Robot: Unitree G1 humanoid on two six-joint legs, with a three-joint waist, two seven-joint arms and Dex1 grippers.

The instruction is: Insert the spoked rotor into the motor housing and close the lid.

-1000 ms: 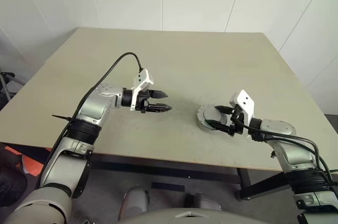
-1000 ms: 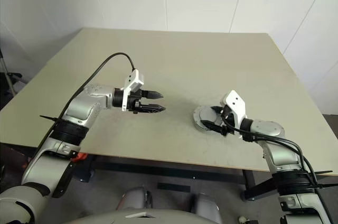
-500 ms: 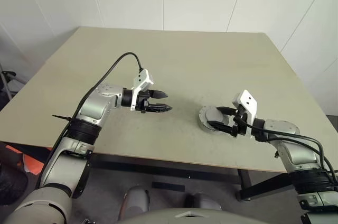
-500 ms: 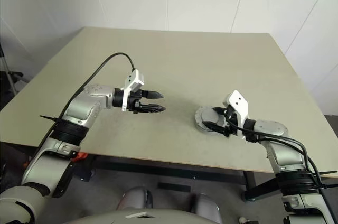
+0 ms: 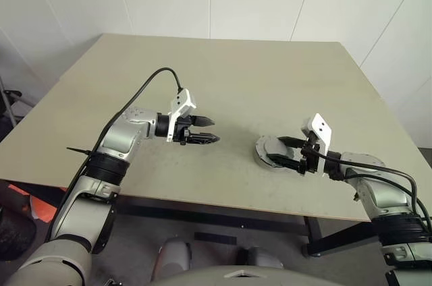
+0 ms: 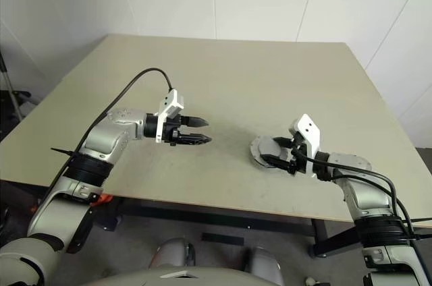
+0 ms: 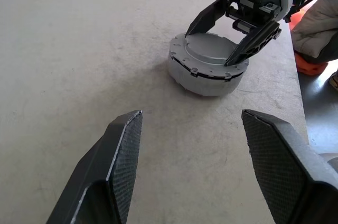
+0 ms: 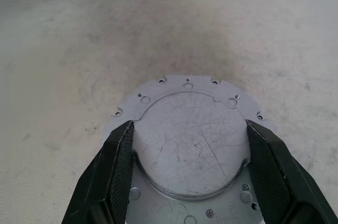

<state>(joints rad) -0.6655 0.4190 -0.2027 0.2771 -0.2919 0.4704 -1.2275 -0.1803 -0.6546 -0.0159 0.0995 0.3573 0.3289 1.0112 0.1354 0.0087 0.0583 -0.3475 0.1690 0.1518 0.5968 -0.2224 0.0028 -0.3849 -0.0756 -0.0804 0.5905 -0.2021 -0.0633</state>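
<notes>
Looking down over both arms, I see the closed motor assembly (image 5: 273, 152) sitting on the beige tabletop (image 5: 236, 83), toward my right side and near the front edge. It reads as a squat round grey metal drum: the lid (image 7: 210, 49) is a flat raised disc on top, ringed by a flange with small screw holes, and the housing wall (image 7: 200, 78) below it shows a dark seam around its circumference. I cannot see the rotor.

My right tool (image 5: 287, 152) reaches in from the right with its two black fingers spread to either side of the lid's raised centre; in the right wrist view the fingers (image 8: 119, 166) flank that disc at its edges, and I cannot tell whether they actually touch it.

My left tool (image 5: 208, 130) hangs above bare tabletop well to the left of the assembly, pointing toward it, fingers (image 7: 119, 155) spread apart and holding nothing.
</notes>
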